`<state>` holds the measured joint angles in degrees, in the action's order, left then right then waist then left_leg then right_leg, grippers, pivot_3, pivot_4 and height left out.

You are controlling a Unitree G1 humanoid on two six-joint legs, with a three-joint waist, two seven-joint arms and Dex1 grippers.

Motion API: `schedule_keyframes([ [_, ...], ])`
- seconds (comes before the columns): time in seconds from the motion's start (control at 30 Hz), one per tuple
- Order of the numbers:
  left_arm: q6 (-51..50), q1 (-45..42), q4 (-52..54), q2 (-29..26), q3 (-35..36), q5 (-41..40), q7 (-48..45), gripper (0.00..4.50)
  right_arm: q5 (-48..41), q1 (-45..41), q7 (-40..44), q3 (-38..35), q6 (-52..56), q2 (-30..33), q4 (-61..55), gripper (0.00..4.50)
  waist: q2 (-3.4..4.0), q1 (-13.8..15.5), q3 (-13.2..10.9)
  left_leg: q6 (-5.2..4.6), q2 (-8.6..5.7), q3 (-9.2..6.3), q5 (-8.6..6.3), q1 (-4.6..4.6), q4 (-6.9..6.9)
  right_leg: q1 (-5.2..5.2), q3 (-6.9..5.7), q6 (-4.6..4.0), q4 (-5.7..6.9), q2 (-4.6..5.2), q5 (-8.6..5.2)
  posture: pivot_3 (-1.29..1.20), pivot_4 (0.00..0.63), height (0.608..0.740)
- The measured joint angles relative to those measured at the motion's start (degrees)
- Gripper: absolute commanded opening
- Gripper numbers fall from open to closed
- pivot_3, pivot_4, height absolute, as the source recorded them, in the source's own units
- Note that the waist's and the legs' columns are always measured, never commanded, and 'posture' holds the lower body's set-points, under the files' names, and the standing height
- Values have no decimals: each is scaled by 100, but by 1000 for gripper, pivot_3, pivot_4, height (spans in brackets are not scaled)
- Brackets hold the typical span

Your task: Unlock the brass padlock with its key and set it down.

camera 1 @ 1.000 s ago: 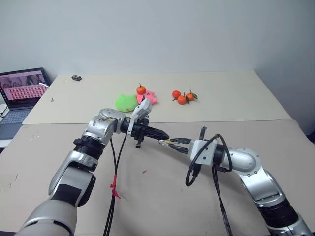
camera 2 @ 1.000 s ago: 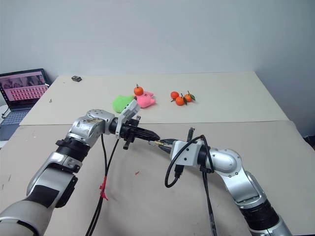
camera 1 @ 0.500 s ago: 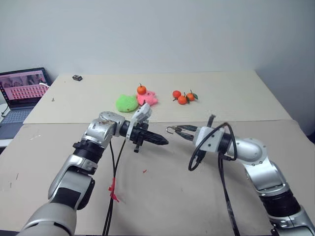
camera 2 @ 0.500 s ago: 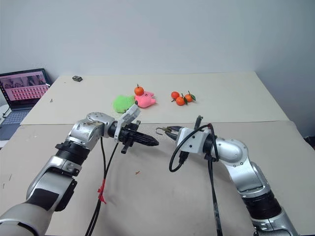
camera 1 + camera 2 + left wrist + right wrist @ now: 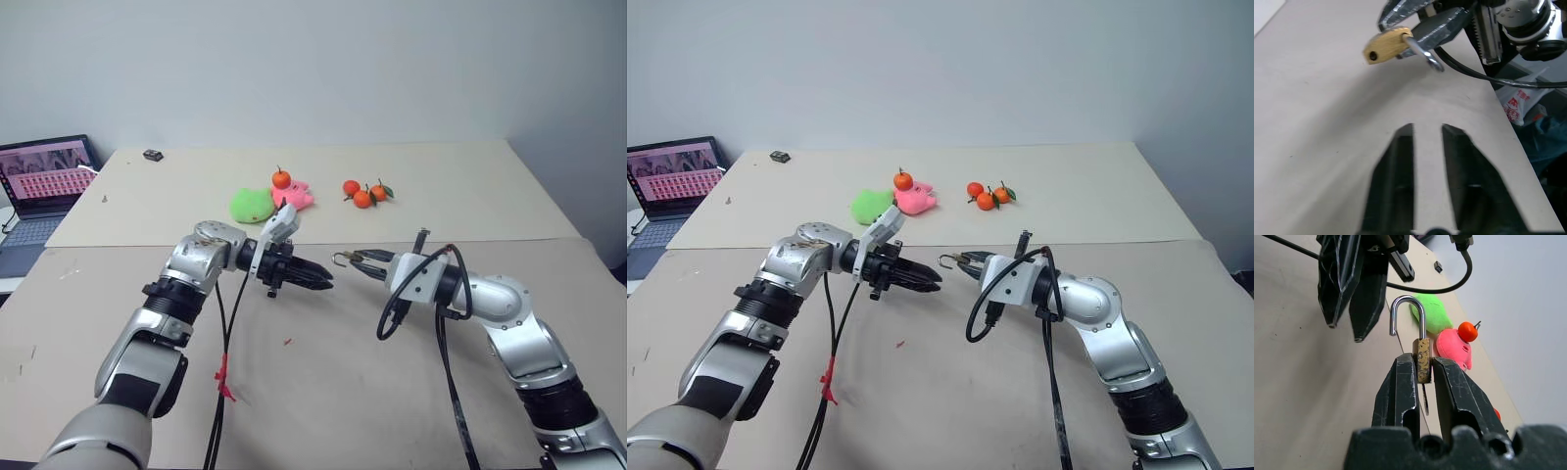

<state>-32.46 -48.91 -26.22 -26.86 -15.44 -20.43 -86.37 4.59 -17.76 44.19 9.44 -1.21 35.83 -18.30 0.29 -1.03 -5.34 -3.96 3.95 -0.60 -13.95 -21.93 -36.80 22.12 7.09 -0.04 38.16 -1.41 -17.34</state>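
**Now apart: the padlock hangs open in the right gripper**

Now we see the two grippers separated above the table (image 5: 323, 392). A second ago their tips met at the brass padlock (image 5: 1423, 360); since then the right gripper (image 5: 359, 262) has drawn back and up with the lock, and the left gripper (image 5: 321, 279) has let go, its fingers (image 5: 1396, 171) standing slightly parted with nothing between them. The right gripper's jaws are clamped on the lock's brass body, held in the air between the two arms, near the left fingertips but clear of them. In the right wrist view the silver shackle (image 5: 1406, 313) rises with one leg free of the body, and a thin metal piece, probably the key, hangs below the lock. We judge the unlocking done; what remains is to lower the lock onto the table and release it.

Beyond the arms lie a green toy (image 5: 251, 205), a pink toy (image 5: 297, 195) and tangerines (image 5: 363, 192). A laptop (image 5: 44, 176) shows a pink screen; its writing is too small to read, and we find no legible brand or label on the lock.
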Motion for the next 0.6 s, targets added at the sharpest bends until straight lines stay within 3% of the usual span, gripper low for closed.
schedule_keyframes([
  [0.17, -274, -21, -72, -358, 341, -41, -15, 4333, 154, 86, 1, 64, -153, 67, 7, 246, 0, -1, 0, 0, 0, 0, 0, 8, 0, 2, 0, 0, -1, 0, 0, 0, 150, 660],
  [0.33, -693, 449, 971, -1177, 578, -244, -80, 4431, 657, 134, -70, 376, -768, 134, 331, 246, 2, -17, 2, 0, 4, 1, 0, 10, 5, 2, -2, -4, 14, 2, 2, 0, 150, 660],
  [0.6, -1310, 944, 2254, -1677, 826, -672, 195, 4431, 1788, 109, -563, 1001, -2110, 187, 1298, 246, -2, 41, -1, 2, 1, 3, 1, 15, -3, 1, -3, 22, 2, 7, -13, 0, 150, 660],
])
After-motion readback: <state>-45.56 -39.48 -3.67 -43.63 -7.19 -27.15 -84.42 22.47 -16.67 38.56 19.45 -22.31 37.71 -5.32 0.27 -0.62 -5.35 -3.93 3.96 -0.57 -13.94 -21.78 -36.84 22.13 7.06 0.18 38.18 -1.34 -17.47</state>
